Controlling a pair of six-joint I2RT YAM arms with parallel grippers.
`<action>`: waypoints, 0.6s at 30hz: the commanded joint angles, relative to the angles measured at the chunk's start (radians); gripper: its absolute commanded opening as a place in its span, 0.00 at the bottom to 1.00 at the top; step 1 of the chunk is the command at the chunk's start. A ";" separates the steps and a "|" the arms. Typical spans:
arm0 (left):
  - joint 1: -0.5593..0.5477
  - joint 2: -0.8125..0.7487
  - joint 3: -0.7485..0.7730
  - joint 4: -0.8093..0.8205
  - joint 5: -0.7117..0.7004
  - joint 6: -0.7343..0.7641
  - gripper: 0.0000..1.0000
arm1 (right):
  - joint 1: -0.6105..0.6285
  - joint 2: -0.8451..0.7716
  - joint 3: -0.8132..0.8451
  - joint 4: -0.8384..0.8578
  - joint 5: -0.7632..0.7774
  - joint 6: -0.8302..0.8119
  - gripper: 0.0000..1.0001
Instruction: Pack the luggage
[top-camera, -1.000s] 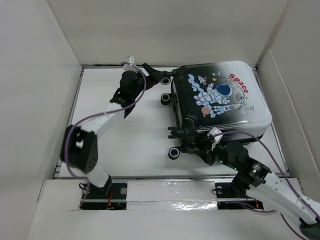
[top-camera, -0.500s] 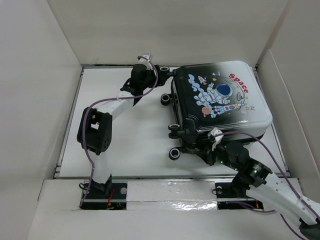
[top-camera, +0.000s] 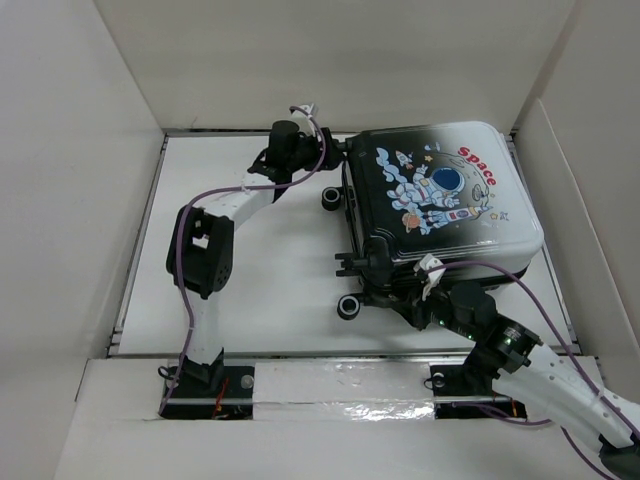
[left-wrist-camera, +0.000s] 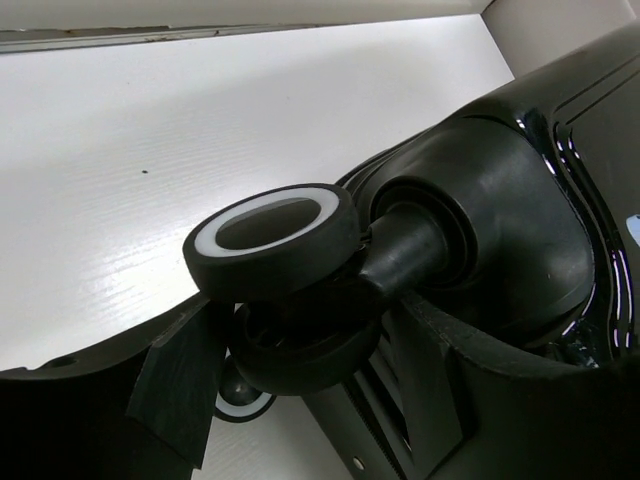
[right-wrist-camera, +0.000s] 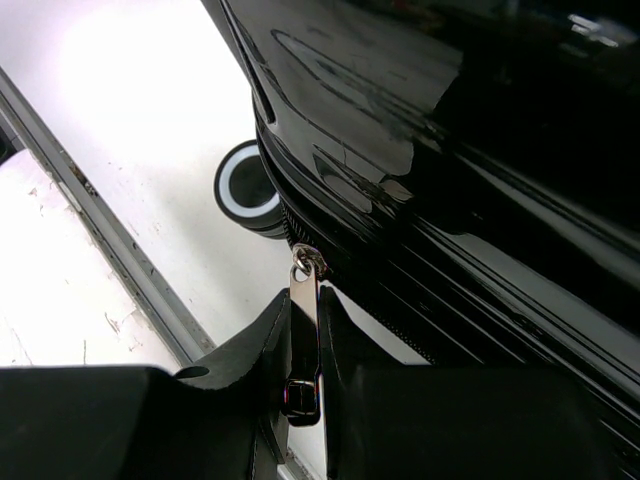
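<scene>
The luggage (top-camera: 440, 195) lies closed at the far right of the desk (top-camera: 260, 270), its right edge near the cardboard wall (top-camera: 575, 210); the room for moving is on its left. The left gripper (left-wrist-camera: 300, 360) has its jaws apart around a far corner wheel (left-wrist-camera: 270, 235). The right gripper (right-wrist-camera: 305, 345) pinches the zipper pull (right-wrist-camera: 303, 305) at the near edge.

- A white table (top-camera: 270, 270) with a faint streaky grain fills the middle; its top shines brightly in the glare of the light.
- One small dark speck (left-wrist-camera: 145, 171) sits on the table top.
- A plain pale back wall (top-camera: 330, 60) rises at the far edge of the table.
- A left wall (top-camera: 70, 200) and a right wall (top-camera: 585, 200), equally pale, slant outward on either side.
- A thin metal rail (top-camera: 300, 354) runs along the near edge.
- Just beyond the rail is a scuffed white ledge (top-camera: 120, 385) with a strip of shiny tape (top-camera: 340, 385) along it.
</scene>
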 joint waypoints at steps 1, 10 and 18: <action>0.013 0.012 0.096 0.076 0.003 0.030 0.57 | 0.000 -0.005 0.054 0.111 -0.038 -0.002 0.00; 0.013 0.061 0.144 0.076 -0.003 0.004 0.00 | 0.000 -0.025 0.053 0.097 -0.011 0.007 0.00; 0.135 -0.121 -0.207 0.353 -0.095 -0.129 0.00 | -0.010 -0.004 0.064 0.131 0.061 -0.002 0.00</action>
